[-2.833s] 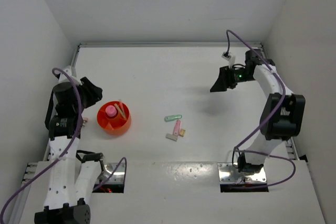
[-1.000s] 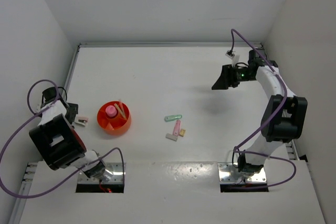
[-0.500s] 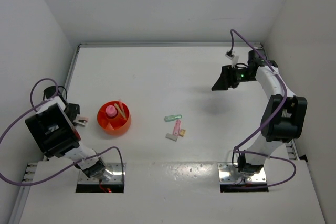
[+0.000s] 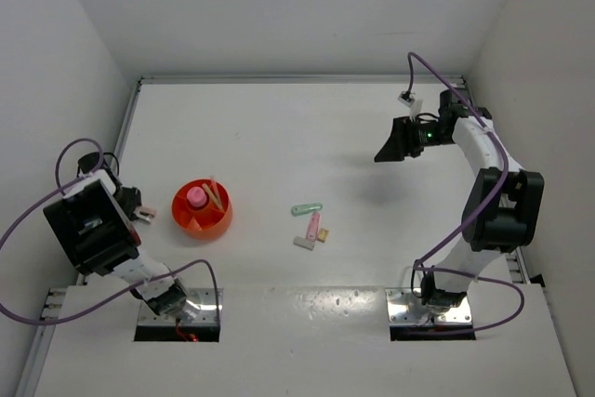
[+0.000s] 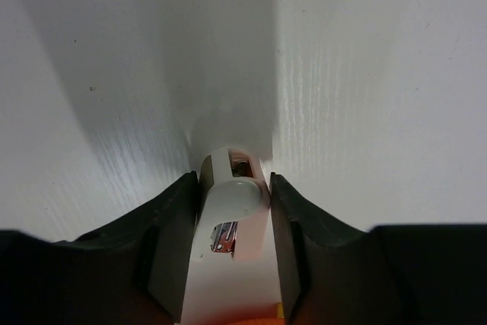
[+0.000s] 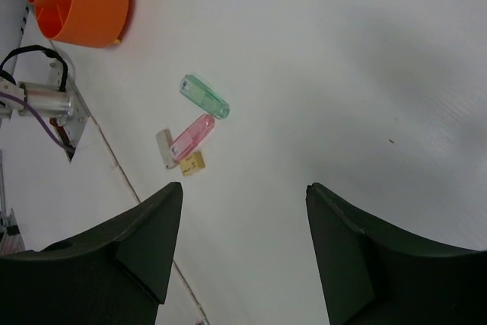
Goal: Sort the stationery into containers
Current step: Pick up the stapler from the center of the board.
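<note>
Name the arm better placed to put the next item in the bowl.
Left. Its tool clasps a white-pink item right beside the bowl. The right tool hangs open and empty, far from it.

A: Left arm [image 4: 93, 230], pose to be entered?

B: It is recorded folded low at the near-left corner. The left gripper [image 4: 139, 210] is pointed right, close to the table. Its fingers [image 5: 171, 226] are seen set against both sides of a small white-and-pink item [image 5: 232, 222].

A: Right arm [image 4: 497, 197]?

B: It is noted reared up along the right edge, with the forearm turned inward. The right gripper [image 4: 390, 144] is held high, facing left, with the jaws parted.
</note>
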Robot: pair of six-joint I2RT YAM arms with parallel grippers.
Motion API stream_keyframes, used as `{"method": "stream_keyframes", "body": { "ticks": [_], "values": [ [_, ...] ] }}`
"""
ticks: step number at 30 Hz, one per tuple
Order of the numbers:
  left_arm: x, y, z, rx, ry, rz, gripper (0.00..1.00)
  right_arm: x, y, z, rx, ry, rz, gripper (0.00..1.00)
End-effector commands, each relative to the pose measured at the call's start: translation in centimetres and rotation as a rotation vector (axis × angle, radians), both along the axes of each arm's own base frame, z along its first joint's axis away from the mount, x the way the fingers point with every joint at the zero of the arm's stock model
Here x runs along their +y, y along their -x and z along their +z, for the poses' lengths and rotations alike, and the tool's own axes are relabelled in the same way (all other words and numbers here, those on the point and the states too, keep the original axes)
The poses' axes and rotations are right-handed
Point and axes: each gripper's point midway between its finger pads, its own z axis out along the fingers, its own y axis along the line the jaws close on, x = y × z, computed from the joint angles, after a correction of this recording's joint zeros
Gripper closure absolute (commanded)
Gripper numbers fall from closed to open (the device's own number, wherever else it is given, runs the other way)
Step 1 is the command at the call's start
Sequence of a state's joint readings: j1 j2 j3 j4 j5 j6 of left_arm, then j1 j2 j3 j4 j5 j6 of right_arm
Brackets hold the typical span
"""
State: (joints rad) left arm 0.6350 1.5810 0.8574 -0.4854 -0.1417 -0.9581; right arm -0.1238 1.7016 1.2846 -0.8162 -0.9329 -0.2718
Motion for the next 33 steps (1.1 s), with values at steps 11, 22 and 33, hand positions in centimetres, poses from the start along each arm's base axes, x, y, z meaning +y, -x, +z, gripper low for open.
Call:
{"method": "stream_keyframes", "body": {
  "ticks": [11,22,33],
  "values": [
    [-0.5,-2.5,5.1,-0.106,-0.1,-0.162,0.85,0.5,0.5,3.3,-0.11,-0.039,0.039,0.34],
    [-6.3,-5.1,19.0,-0.347,-0.403,-0.539,1.0,1.8,2.3,5.2,-0.113,-0.143,0.134,0.77],
    [-12.8,-2.5,22.9,-0.481,-0.522,-0.822,1.0,2.4,3.1,5.5,-0.1,-0.175,0.159,0.86]
  ]
}}
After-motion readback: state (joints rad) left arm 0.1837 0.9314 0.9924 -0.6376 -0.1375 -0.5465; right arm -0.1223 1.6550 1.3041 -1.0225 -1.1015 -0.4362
